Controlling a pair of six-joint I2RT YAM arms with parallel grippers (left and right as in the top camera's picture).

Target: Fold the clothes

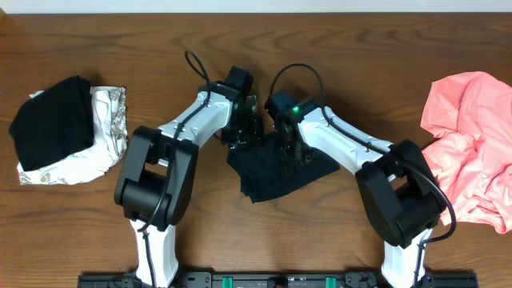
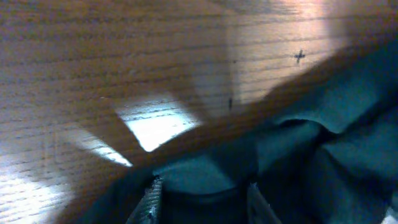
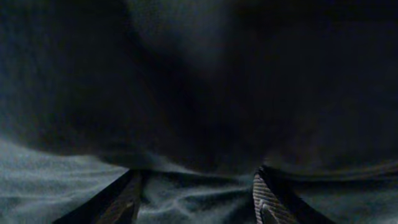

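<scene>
Black shirt [image 1: 276,180], crumpled, has your left gripper [image 1: 242,138] and right gripper [image 1: 290,150] at its far edge, pinching or not I cannot tell; you seem to be spreading, so draw it flat next.

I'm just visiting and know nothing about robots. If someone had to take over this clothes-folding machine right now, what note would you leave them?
Left gripper: open, fingers astride the crumpled black fabric T-shirt at the middle of the brown wooden table.
Right gripper: open, also down on that shirt; no firm grip visible.
Done: a folded black garment lies on a white-grey patterned garment, far left.
To do: fold the black T-shirt, then the rumpled salmon-pink garment at the right edge.
</scene>
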